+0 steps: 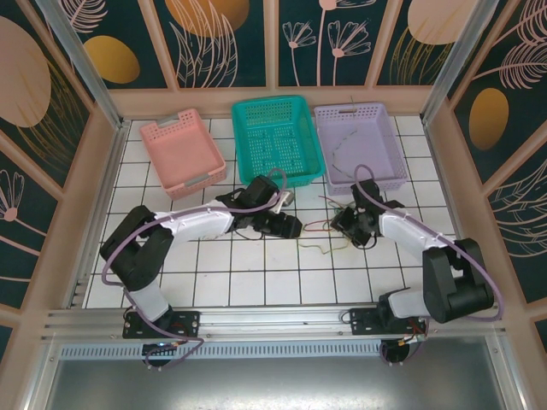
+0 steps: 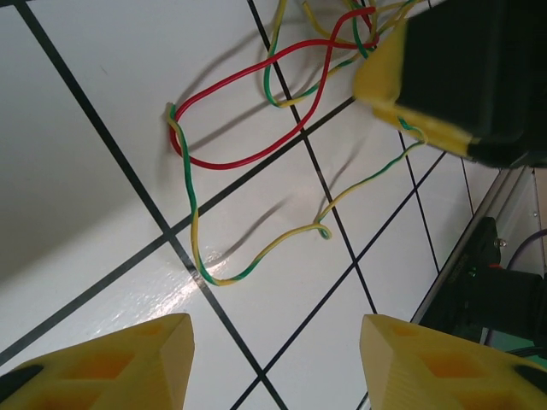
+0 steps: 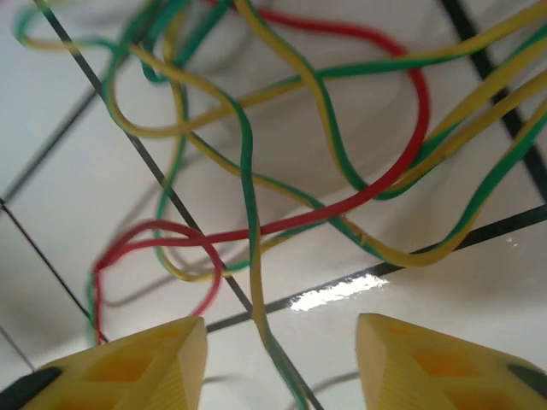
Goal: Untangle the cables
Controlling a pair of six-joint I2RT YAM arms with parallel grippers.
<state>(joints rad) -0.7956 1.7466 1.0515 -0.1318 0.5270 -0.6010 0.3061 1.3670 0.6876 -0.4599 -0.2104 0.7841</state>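
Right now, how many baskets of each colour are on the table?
Pink basket: 1
Teal basket: 1
Lilac basket: 1
Total: 3 baskets

The desk [image 1: 256, 278] is a surface of white square tiles with thin dark grout lines, glossy enough to catch a bright glare in the wrist views. Along its far edge three perforated plastic baskets stand in a row. The pink basket [image 1: 184, 154] is on the left, turned at an angle. The teal basket [image 1: 278, 141] in the middle is the deepest, and the lilac basket [image 1: 376, 147] just beside it is on the right. Wall panels [image 1: 214, 38] in dark teal with peach and gold leaves and discs enclose the desk on three sides, set in pale frames. Slanted aluminium posts [image 1: 73, 55] rise at the far corners. A metal rail [image 1: 273, 318] runs along the near edge.
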